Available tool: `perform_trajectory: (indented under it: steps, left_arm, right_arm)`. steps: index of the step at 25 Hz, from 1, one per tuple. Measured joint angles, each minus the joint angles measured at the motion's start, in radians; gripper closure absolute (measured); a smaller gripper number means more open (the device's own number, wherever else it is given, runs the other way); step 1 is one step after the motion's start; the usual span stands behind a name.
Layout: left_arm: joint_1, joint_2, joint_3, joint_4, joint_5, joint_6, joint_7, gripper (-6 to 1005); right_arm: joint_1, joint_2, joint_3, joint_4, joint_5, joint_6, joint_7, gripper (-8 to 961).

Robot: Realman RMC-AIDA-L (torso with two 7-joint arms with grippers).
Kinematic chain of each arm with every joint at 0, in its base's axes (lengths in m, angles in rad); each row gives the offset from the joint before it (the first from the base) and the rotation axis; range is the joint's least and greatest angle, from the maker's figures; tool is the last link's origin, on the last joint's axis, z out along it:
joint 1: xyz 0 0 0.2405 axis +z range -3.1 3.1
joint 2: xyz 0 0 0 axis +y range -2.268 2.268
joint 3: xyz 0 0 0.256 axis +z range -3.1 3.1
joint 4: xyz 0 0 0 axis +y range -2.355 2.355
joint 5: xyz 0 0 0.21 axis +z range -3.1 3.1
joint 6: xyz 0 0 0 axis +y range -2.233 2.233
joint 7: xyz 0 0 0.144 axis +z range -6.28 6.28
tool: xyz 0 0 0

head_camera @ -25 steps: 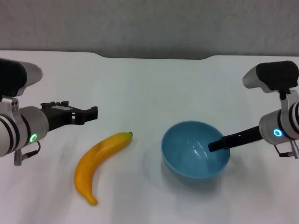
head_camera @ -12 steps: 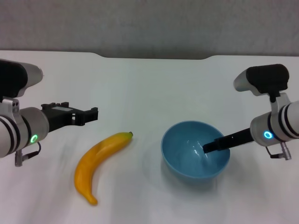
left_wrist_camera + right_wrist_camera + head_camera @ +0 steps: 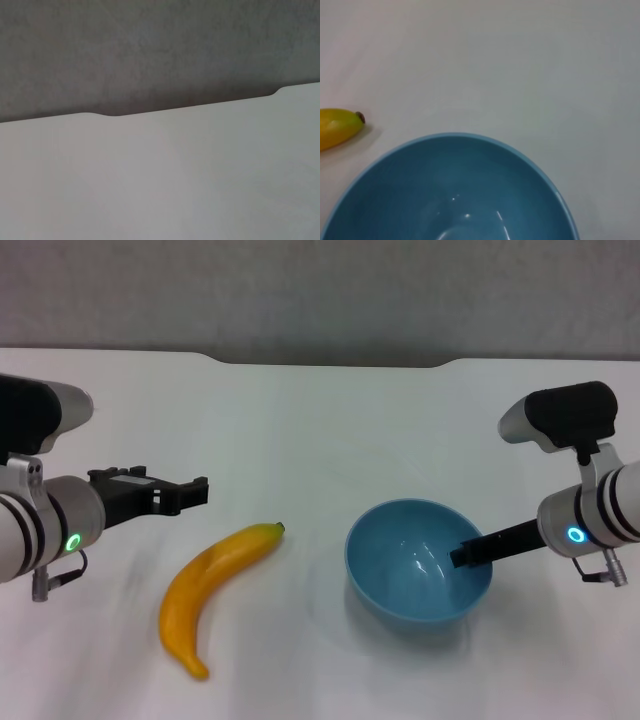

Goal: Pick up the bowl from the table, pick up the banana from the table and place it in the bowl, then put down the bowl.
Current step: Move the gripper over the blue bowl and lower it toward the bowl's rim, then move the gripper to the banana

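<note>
The light-blue bowl (image 3: 418,560) stands on the white table (image 3: 320,420) right of centre. It also fills the lower part of the right wrist view (image 3: 450,190). The yellow banana (image 3: 212,578) lies on the table left of the bowl, its dark stem tip towards the bowl. Its stem end shows in the right wrist view (image 3: 340,127). My right gripper (image 3: 470,553) reaches from the right over the bowl's right rim into the bowl. My left gripper (image 3: 190,490) is open and empty, hovering above the table just behind and left of the banana.
The table's far edge has a shallow notch (image 3: 335,362) against a grey wall, and it also shows in the left wrist view (image 3: 190,105). Bare white tabletop lies behind the banana and bowl.
My right arm moved left so the gripper went deeper into the bowl, then drew back slightly to the right. The left arm sank a little. Bowl and banana have not moved.
</note>
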State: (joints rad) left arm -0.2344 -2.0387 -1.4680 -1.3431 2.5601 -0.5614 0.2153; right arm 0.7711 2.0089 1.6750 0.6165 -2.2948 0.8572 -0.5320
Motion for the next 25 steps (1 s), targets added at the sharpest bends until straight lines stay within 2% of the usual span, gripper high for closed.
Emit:
perform_trajectory:
  steps: [14,20,25]
  left_arm:
    - [0.006,-0.002,-0.002,0.013,0.000,0.012,-0.003,120]
    - [0.009,-0.001,-0.001,0.008,-0.003,-0.011,-0.004,120]
    - [0.013,0.004,-0.010,-0.060,-0.015,-0.106,0.013,120]
  right_arm:
    - [-0.012,0.000,0.000,0.000,0.006,-0.022,-0.017,921]
    - [-0.022,-0.001,0.004,0.020,0.005,-0.019,-0.017,925]
    - [-0.093,-0.004,0.011,0.141,0.003,-0.008,-0.010,923]
